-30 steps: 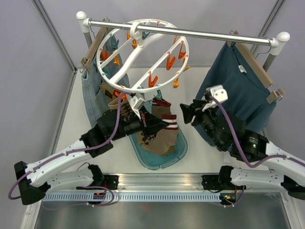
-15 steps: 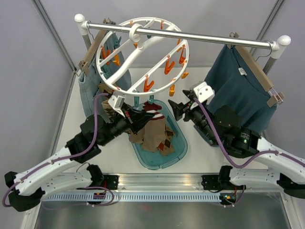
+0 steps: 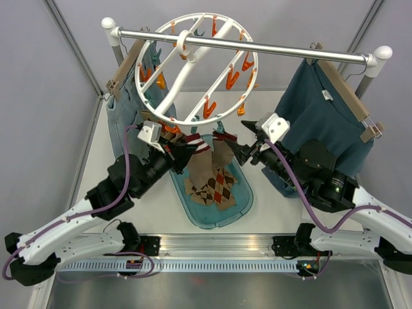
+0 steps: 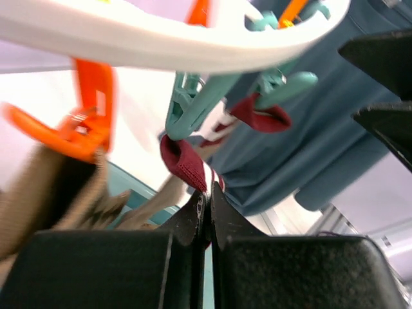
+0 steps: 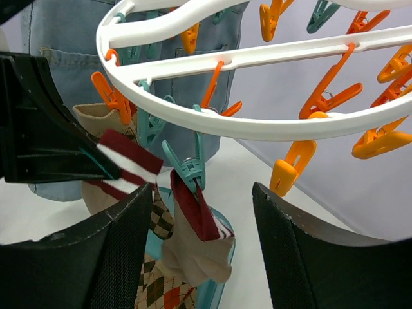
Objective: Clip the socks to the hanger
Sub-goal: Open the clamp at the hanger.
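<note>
Centre frame: my left hand (image 4: 207, 207) clamps a sock cuff (image 4: 185, 169) at a teal clothespin (image 4: 194, 107) for clipping; right hand (image 3: 242, 153) hovers, fingers apart.

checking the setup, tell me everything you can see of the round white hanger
The hanger is a white plastic ring with crossbars, hooked over the metal rail and tilted. From ring and bars dangle orange clips and teal clips. A teal one on its lower edge grips the cuff of a sock; the left tool pinches another sock beneath.
</note>
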Robot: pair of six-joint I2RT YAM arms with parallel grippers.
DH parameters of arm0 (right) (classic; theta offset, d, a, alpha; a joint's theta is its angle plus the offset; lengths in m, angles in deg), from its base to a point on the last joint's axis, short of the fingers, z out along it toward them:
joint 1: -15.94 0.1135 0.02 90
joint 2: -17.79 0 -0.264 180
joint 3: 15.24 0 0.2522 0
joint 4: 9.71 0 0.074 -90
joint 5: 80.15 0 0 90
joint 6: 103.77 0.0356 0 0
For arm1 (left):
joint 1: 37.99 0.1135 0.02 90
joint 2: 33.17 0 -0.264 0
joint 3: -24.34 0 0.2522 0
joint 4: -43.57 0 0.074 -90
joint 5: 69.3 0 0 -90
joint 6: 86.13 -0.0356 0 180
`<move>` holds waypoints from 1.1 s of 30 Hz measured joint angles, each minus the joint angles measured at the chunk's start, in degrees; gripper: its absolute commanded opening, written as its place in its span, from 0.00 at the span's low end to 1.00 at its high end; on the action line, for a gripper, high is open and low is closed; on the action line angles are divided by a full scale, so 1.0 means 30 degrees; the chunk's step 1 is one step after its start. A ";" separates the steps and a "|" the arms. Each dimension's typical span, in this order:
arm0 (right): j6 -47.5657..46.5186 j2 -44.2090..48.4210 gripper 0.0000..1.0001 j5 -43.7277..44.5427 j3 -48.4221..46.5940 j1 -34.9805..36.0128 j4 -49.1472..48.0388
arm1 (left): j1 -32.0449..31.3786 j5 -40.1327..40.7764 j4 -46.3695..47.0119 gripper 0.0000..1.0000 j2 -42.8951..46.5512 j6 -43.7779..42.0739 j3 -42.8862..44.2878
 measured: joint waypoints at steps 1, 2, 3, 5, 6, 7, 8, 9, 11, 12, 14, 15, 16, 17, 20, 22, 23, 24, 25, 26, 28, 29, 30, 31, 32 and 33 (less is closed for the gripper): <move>-0.0029 0.0007 0.69 -0.0102 0.0000 -0.0087 0.0087 | 0.0007 0.0357 -0.0095 0.02 0.0044 -0.0066 0.0080; -0.0036 0.0015 0.69 -0.0211 0.0000 -0.0146 0.0189 | 0.0007 0.0765 -0.0153 0.02 0.0095 -0.0138 0.0160; -0.0051 0.0036 0.69 -0.0321 0.0000 -0.0197 0.0321 | 0.0000 0.1166 -0.0153 0.02 0.0138 -0.0197 0.0204; -0.0073 0.0124 0.69 -0.0452 0.0000 -0.0226 0.0481 | 0.0007 0.2120 -0.0153 0.02 0.0255 -0.0335 0.0306; -0.0080 0.0189 0.69 -0.0503 0.0000 -0.0226 0.0539 | 0.0007 0.2616 -0.0146 0.02 0.0299 -0.0408 0.0335; -0.0080 0.0335 0.69 -0.0546 0.0015 -0.0240 0.0583 | 0.0007 0.3075 -0.0146 0.02 0.0350 -0.0495 0.0364; -0.0080 0.0459 0.69 -0.0583 0.0029 -0.0248 0.0590 | 0.0007 0.3497 -0.0138 0.02 0.0386 -0.0605 0.0401; -0.0080 0.0678 0.69 -0.0612 0.0066 -0.0262 0.0605 | 0.0007 0.3898 -0.0117 0.02 0.0423 -0.0707 0.0430; -0.0087 0.1005 0.70 -0.0663 0.0109 -0.0313 0.0612 | 0.0007 0.4677 -0.0095 0.02 0.0474 -0.0933 0.0503; -0.0087 0.1158 0.70 -0.0729 0.0138 -0.0335 0.0612 | 0.0000 0.5085 -0.0080 0.02 0.0503 -0.1100 0.0546; -0.0087 0.1333 0.70 -0.0852 0.0146 -0.0386 0.0612 | 0.0007 0.5880 -0.0066 0.02 0.0568 -0.1406 0.0685; -0.0087 0.1370 0.70 -0.0962 0.0146 -0.0430 0.0619 | 0.0007 0.6251 -0.0066 0.02 0.0590 -0.1588 0.0794; -0.0087 0.1362 0.70 -0.1086 0.0146 -0.0481 0.0619 | 0.0007 0.6579 -0.0044 0.02 0.0605 -0.1712 0.0874; -0.0087 0.1362 0.70 -0.1253 0.0146 -0.0525 0.0619 | 0.0007 0.6907 0.0000 0.02 0.0641 -0.1872 0.0976; -0.0095 0.1180 0.70 -0.1800 0.0146 -0.0634 0.0678 | 0.0007 0.7803 0.0095 0.02 0.0714 -0.2317 0.1202; -0.0109 0.1049 0.70 -0.2157 0.0146 -0.0736 0.0816 | 0.0007 0.8429 0.0211 0.02 0.0714 -0.2616 0.1290; -0.0131 0.0947 0.70 -0.2361 0.0146 -0.0816 0.0889 | 0.0007 0.8765 0.0299 0.02 0.0714 -0.2761 0.1326; -0.0168 0.0831 0.70 -0.2543 0.0138 -0.0903 0.0933 | 0.0007 0.9187 0.0364 0.02 0.0707 -0.2907 0.1370; -0.0182 0.0699 0.70 -0.2754 0.0138 -0.0991 0.0962 | 0.0007 0.9544 0.0437 0.02 0.0707 -0.3031 0.1392; -0.0197 0.0568 0.70 -0.2936 0.0138 -0.1100 0.0991 | 0.0007 0.9748 0.0452 0.02 0.0714 -0.3126 0.1399; -0.0233 0.0233 0.70 -0.3381 0.0102 -0.1392 0.1078 | 0.0007 1.0236 0.0517 0.02 0.0714 -0.3330 0.1399; -0.0240 0.0058 0.70 -0.3592 0.0073 -0.1596 0.1071 | 0.0007 1.0455 0.0590 0.02 0.0714 -0.3417 0.1399; -0.0248 -0.0102 0.70 -0.3847 0.0044 -0.1785 0.1078 | 0.0007 1.0571 0.0648 0.02 0.0714 -0.3519 0.1399; -0.0248 -0.0240 0.70 -0.4029 0.0007 -0.1960 0.1086 | 0.0007 1.0630 0.0729 0.02 0.0707 -0.3636 0.1399; -0.0270 -0.0386 0.70 -0.4299 -0.0051 -0.2178 0.1100 | 0.0007 1.0717 0.0794 0.02 0.0707 -0.3723 0.1399; -0.0306 -0.0525 0.70 -0.4495 -0.0124 -0.2331 0.1107 | 0.0007 1.0812 0.0831 0.02 0.0707 -0.3803 0.1399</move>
